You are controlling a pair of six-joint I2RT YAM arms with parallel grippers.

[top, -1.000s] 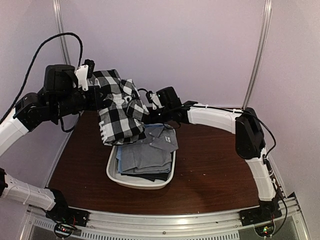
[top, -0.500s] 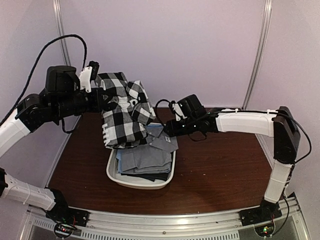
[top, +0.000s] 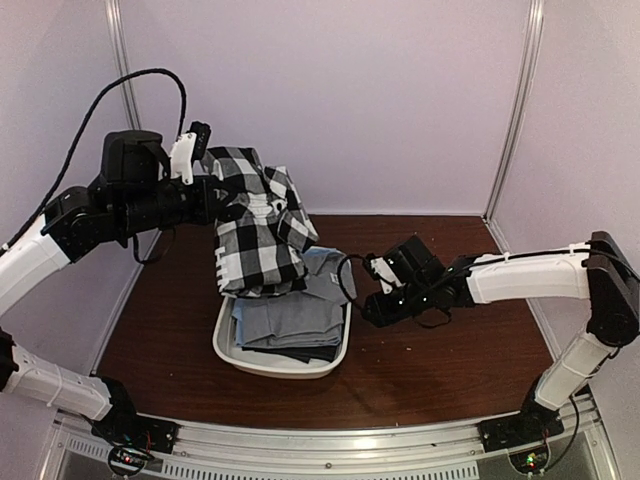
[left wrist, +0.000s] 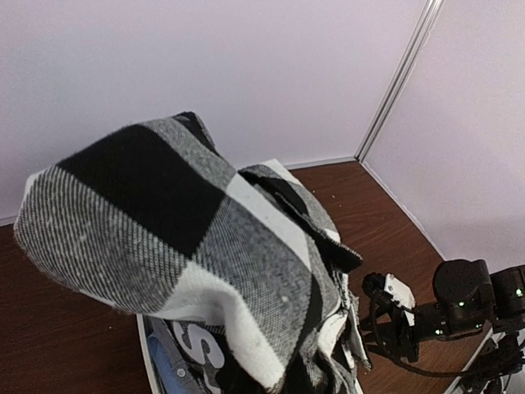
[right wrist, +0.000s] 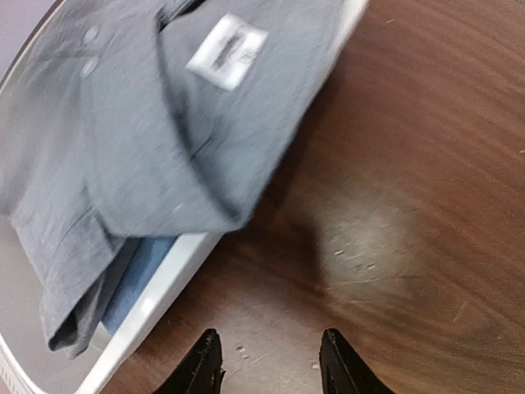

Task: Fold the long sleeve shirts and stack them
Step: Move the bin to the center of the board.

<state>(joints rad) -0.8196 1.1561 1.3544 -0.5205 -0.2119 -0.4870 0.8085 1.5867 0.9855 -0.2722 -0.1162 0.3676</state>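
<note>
The left arm (top: 60, 235) climbs the left edge of the top view, bends at upper left and reaches right, its black wrist held high. The left gripper (top: 213, 196) is clamped on the checked shirt (top: 260, 235), its fingertips buried in the cloth. The right arm (top: 525, 278) rises at lower right, elbows at the right edge and stretches its white forearm left, low, toward frame centre. The right gripper (right wrist: 271, 365) points down, its black fingers (right wrist: 203, 363) parted and holding nothing.
</note>
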